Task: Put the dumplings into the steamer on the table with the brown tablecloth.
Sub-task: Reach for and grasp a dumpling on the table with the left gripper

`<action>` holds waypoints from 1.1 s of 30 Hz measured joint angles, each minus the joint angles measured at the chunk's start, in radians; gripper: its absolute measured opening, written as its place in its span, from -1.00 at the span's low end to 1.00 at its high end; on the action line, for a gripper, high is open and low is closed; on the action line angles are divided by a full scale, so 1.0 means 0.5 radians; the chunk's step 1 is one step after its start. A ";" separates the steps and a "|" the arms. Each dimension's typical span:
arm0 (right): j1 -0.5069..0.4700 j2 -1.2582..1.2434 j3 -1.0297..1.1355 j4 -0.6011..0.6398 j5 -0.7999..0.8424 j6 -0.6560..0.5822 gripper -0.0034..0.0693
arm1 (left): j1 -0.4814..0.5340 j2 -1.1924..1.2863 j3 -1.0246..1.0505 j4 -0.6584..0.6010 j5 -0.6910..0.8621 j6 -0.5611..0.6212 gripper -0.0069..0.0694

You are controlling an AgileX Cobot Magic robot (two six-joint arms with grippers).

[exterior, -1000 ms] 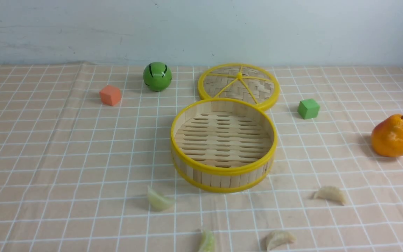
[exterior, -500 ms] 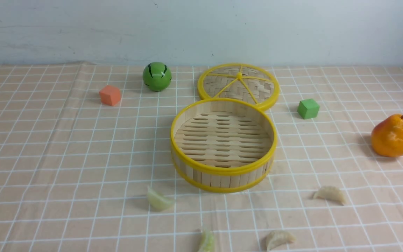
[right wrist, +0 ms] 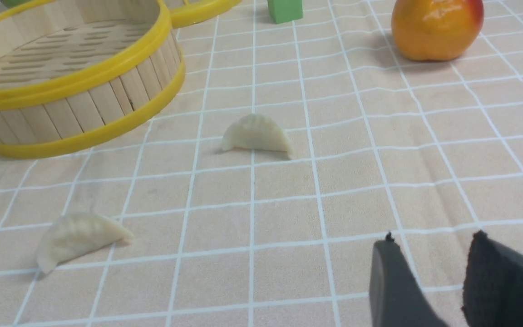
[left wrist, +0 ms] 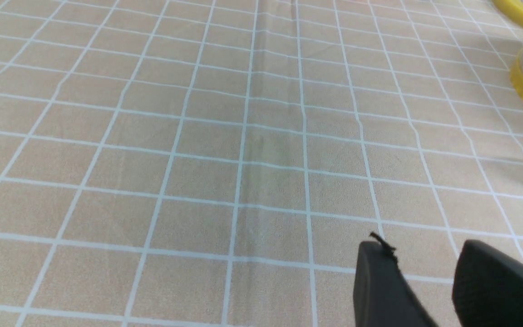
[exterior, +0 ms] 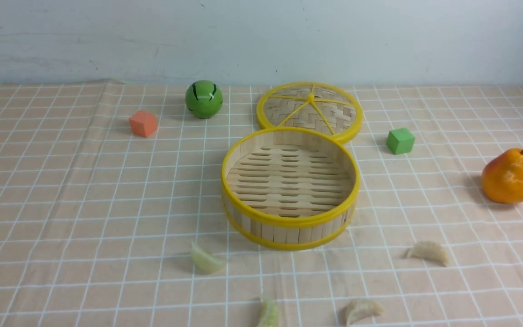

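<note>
Lying over the whole counter point(exterior: 39, 281), the brown tablecloth point(exterior: 447, 213) with its white grid is carrying everything. At the far left, an orange cube point(exterior: 143, 123) and a green ball point(exterior: 204, 99) are sitting near the far edge, well apart from the work and probably there only as distractors. The left fingers point(left wrist: 379, 286) are hanging well above bare cloth, parted with nothing between them.

Mid-counter, the steamer point(exterior: 288, 234) is standing open and empty. Its lid point(exterior: 309, 111) is lying flat just behind it, seemingly set aside so the basket is ready for loading. Nothing is sitting inside yet. Between the steamer and the near edge, the first green dumpling point(exterior: 206, 260) is resting near the basket's left front. The second green dumpling point(exterior: 268, 313) and the near beige dumpling point(exterior: 362, 309) are lying at the near edge, and the far beige dumpling point(exterior: 428, 252) is lying further right.

The right fingers point(right wrist: 393, 286) are hovering high near the two beige ones, likewise parted and empty, so I judge no pick is begun. A green cube point(exterior: 400, 141) and a pear point(exterior: 509, 177) are sitting toward the right edge. No label or writing is showing anywhere.
</note>
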 joint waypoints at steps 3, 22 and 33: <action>0.000 0.000 0.000 0.004 0.000 0.000 -0.25 | 0.000 0.000 0.000 0.000 0.002 0.000 -0.20; 0.000 0.000 0.000 0.227 -0.001 0.005 -0.25 | 0.000 0.000 0.002 -0.312 -0.111 -0.220 -0.20; 0.000 0.000 0.021 1.812 0.067 0.357 -0.25 | 0.000 0.000 0.002 -2.115 -0.433 -1.193 -0.20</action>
